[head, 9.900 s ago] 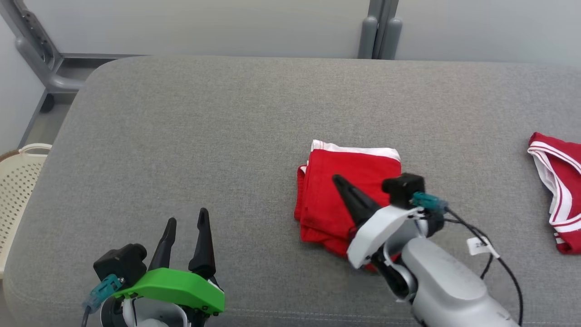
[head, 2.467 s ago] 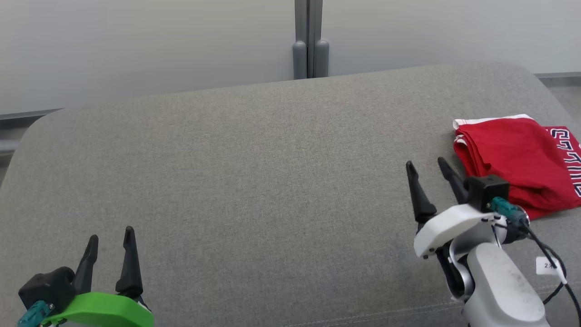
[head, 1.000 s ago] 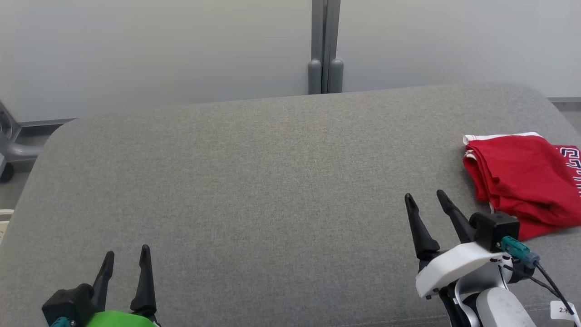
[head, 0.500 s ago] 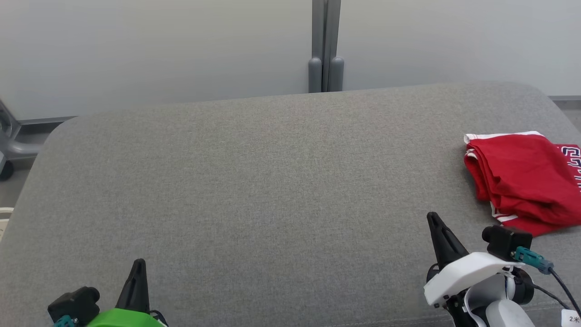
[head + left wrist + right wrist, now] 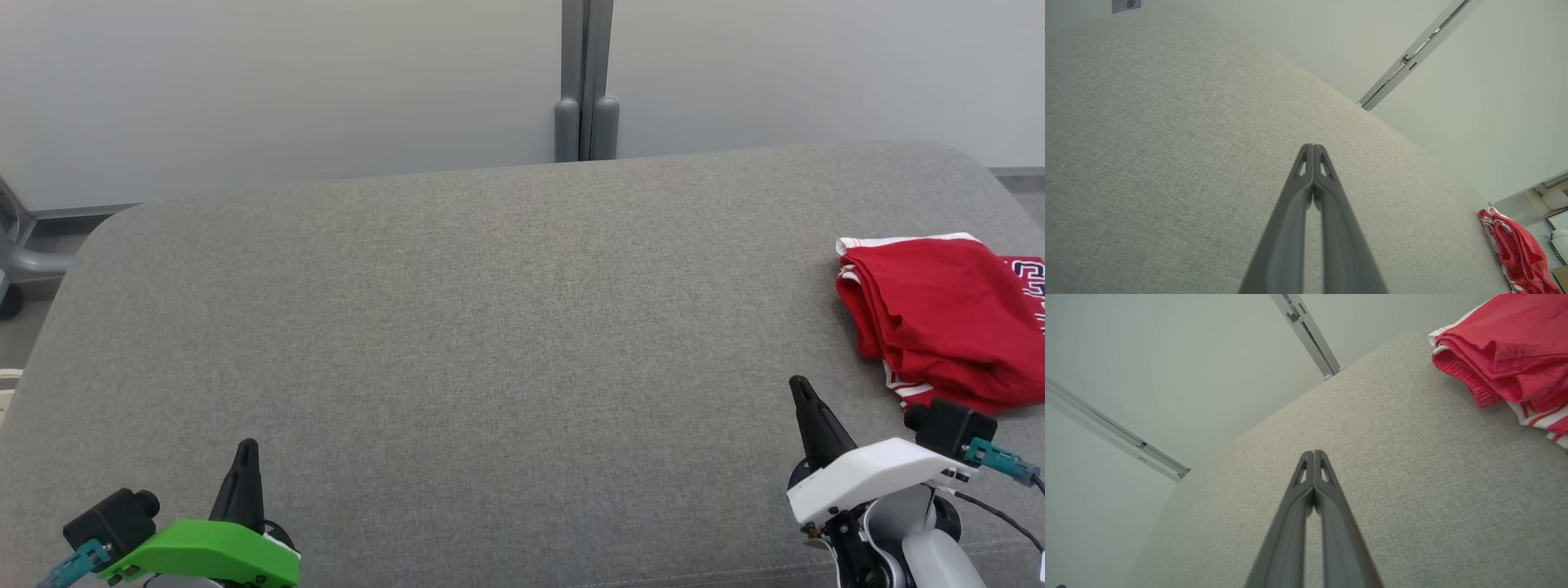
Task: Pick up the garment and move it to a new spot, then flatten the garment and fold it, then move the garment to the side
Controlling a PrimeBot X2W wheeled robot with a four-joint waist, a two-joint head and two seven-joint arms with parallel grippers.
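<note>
Head view: the folded red garment lies at the counter's far right, cut off by the frame edge. The left gripper and right gripper, both apart from it, each show as one dark spike, where a second ago two fingers stood spread. Left wrist view: fingers pressed together, empty. Right wrist view: likewise closed on nothing, with the garment's striped hem showing at upper right.

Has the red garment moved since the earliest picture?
Yes, the red garment went right: from in front of the grey post to the right end of the cushion.
</note>
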